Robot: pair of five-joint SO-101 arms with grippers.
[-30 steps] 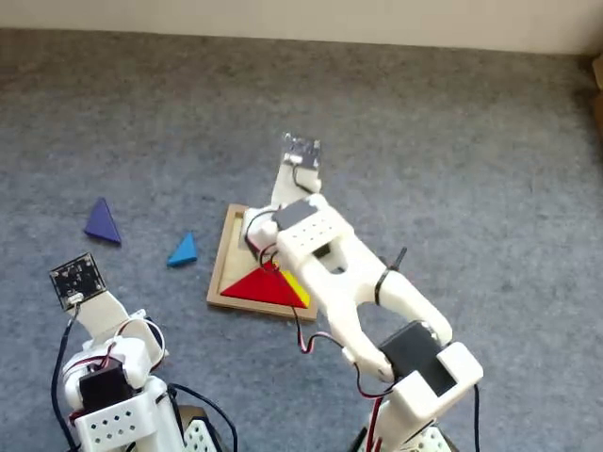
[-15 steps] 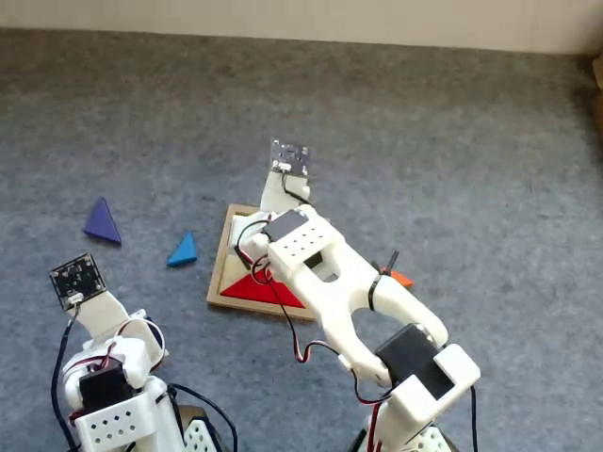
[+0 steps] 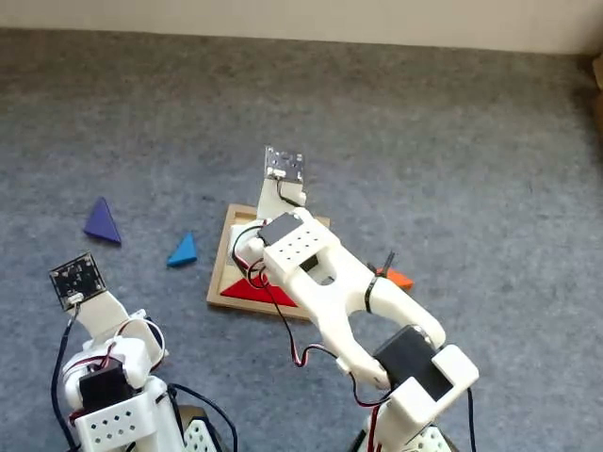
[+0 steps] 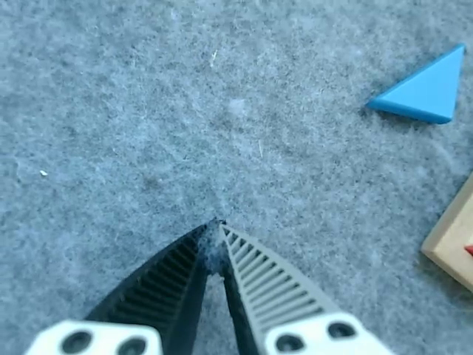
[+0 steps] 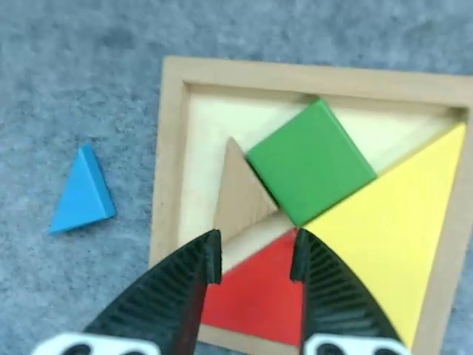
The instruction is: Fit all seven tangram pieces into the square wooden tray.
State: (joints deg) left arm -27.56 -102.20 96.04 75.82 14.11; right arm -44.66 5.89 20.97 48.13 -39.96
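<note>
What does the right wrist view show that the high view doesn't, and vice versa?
Right wrist view alone: a green square, a tan triangle and a yellow triangle lying in the wooden tray. High view alone: a purple triangle and an orange piece on the carpet, off the tray. Both: the tray, the red triangle inside it, and the blue triangle beside it.

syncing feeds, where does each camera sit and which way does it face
High view: fixed overhead, looking down on both arms, the wooden tray and loose pieces.
Left wrist view: on the left arm, facing the carpet past its shut left gripper.
Right wrist view: on the right arm, facing down into the tray past its open right gripper.
Shared: blue triangle and tray in all three.
</note>
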